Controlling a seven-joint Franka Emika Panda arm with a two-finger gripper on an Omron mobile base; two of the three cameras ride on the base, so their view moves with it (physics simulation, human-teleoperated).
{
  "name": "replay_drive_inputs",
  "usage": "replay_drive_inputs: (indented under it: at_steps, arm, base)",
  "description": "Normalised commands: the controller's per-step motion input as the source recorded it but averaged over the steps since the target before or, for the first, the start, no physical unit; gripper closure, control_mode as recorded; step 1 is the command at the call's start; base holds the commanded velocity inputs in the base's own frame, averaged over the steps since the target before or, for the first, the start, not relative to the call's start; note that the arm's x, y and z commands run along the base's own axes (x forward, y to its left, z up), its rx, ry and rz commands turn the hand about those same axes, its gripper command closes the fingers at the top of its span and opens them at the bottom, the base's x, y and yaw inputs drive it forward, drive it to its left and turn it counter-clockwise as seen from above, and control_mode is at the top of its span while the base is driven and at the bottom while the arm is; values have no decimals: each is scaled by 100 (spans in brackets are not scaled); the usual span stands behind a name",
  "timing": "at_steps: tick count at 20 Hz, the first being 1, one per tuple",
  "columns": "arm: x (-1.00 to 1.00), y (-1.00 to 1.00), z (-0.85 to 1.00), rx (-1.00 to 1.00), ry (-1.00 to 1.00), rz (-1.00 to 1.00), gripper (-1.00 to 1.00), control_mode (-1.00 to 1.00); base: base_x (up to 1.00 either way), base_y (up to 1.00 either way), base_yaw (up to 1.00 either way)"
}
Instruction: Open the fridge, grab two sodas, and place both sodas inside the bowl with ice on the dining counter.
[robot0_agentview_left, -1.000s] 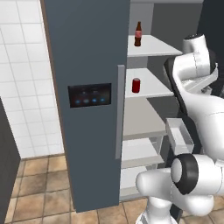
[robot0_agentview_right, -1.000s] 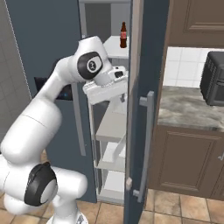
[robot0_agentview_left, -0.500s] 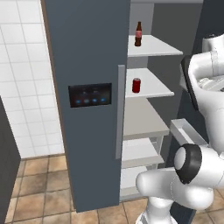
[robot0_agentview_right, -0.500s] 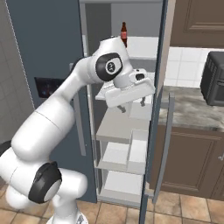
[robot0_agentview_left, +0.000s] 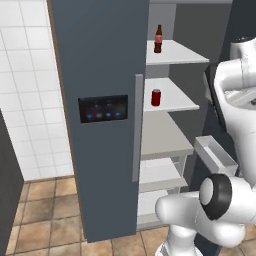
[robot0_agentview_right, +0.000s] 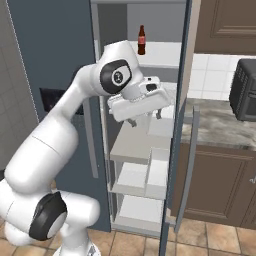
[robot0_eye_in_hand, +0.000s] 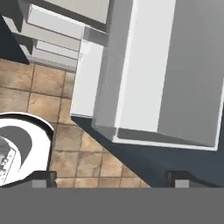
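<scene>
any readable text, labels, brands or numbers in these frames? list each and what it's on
None can be read.
Dark bottle on the top fridge shelf: red label, too small to make out any words.
Red soda can on the shelf below: no lettering legible.
Black panel on the closed fridge door: blue lights, no readable characters.
Dark appliance on the counter to the right: no visible marking.

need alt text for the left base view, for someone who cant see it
A tall slate-blue fridge stands with its right door swung open, showing white shelves: one red soda can on the middle shelf and a dark brown bottle on the shelf above. The white robot arm rises at the right edge, with a white tiled wall at the left and tan floor tiles below.
</scene>
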Motion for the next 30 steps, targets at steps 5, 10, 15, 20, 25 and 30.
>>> replay_drive_inputs:
  at_steps: [5,10,15,20,25,30]
  arm:
    - [-4,100,-3,-1,-24,0,-100,-100]
    - [-6,100,-16,6,-22,1,-100,-100]
    - [-19,63,-43,22,-25,5,-100,-100]
    - [-3,13,-20,29,-25,0,-100,-100]
    - [0,21,-16,13,-12,1,-100,-100]
    - [0,2,-10,5,-3,-1,-100,-100]
  base:
    - [0,0,0]
    - [0,0,0]
    - [0,0,0]
    - [0,0,0]
    - [0,0,0]
    - [0,0,0]
